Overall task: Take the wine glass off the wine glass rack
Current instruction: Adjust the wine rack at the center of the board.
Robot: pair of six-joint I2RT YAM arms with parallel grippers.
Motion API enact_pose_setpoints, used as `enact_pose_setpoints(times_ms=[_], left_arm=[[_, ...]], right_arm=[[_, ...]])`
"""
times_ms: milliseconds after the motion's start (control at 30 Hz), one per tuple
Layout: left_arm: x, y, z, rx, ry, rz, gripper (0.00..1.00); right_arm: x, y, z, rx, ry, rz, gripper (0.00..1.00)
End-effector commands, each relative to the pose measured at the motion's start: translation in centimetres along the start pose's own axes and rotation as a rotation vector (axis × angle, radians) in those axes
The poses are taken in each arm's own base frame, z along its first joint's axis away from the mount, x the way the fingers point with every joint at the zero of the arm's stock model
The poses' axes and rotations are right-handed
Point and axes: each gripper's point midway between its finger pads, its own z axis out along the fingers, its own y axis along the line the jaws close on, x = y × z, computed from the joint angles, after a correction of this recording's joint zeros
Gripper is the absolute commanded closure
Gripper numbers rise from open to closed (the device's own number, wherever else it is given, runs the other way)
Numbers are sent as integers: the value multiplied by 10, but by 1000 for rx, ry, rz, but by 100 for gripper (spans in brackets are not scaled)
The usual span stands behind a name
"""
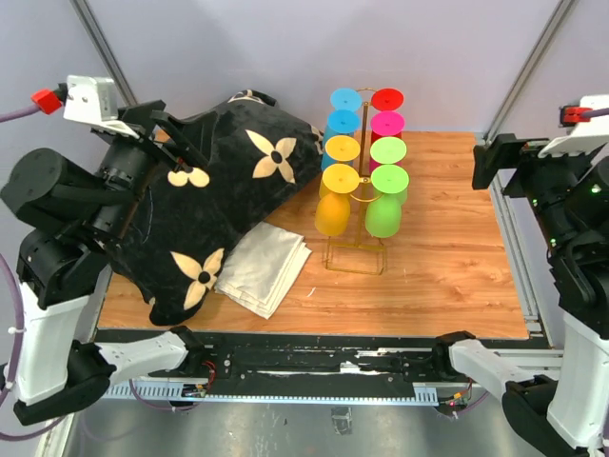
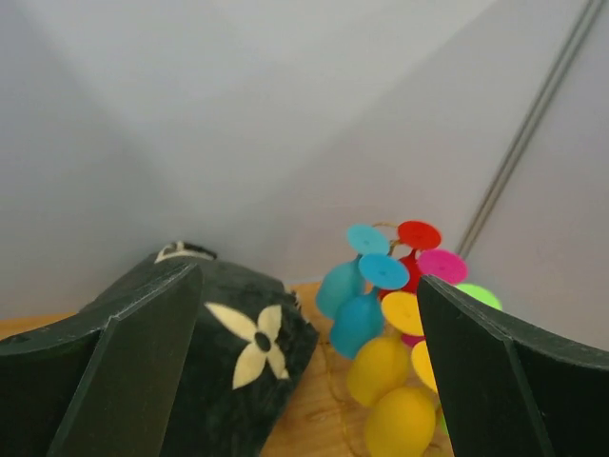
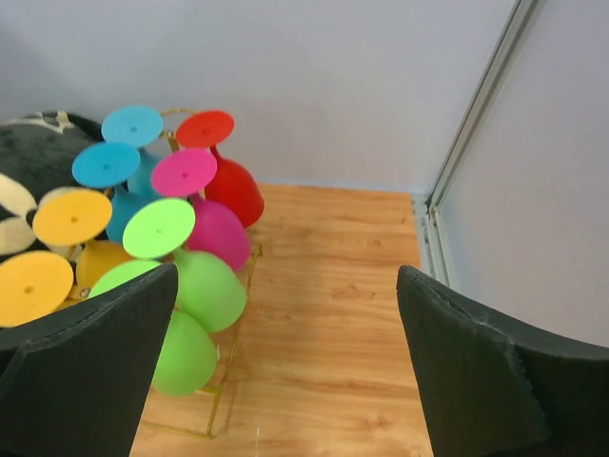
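The gold wire wine glass rack [image 1: 364, 143] stands mid-table on its rectangular base. Several coloured wine glasses hang on it bowl down: blue and yellow [image 1: 333, 211] on the left side, red, pink and green [image 1: 383, 217] on the right. My left gripper [image 1: 181, 143] is open and empty, high over the black bag, left of the rack. My right gripper [image 1: 497, 162] is open and empty, raised to the right of the rack. The left wrist view shows the glasses [image 2: 381, 367] ahead between the open fingers [image 2: 143, 362]. The right wrist view shows the green glasses [image 3: 205, 290] and the rack base [image 3: 224, 400] by the left finger [image 3: 95, 371].
A black bag with cream flowers [image 1: 219, 190] lies left of the rack, close to the blue and yellow glasses. A folded white cloth [image 1: 265, 267] rests by its front. Bare wooden tabletop [image 1: 447, 267] lies right of the rack, bounded by a metal rail [image 1: 514, 257].
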Motion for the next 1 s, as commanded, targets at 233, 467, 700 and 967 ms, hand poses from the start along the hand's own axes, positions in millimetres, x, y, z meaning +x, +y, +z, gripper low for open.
enact_pose_setpoints(times_ms=[233, 467, 700, 967], left_arm=[[108, 47, -9, -60, 175, -73, 1], [203, 68, -18, -40, 388, -194, 1], [276, 70, -11, 36, 583, -356, 1], [331, 56, 58, 121, 731, -450, 0]], right_arm=[[114, 24, -9, -95, 204, 93, 1], [235, 22, -46, -43, 471, 151, 2], [296, 26, -75, -31, 532, 240, 2], [303, 21, -78, 14, 527, 260, 2]])
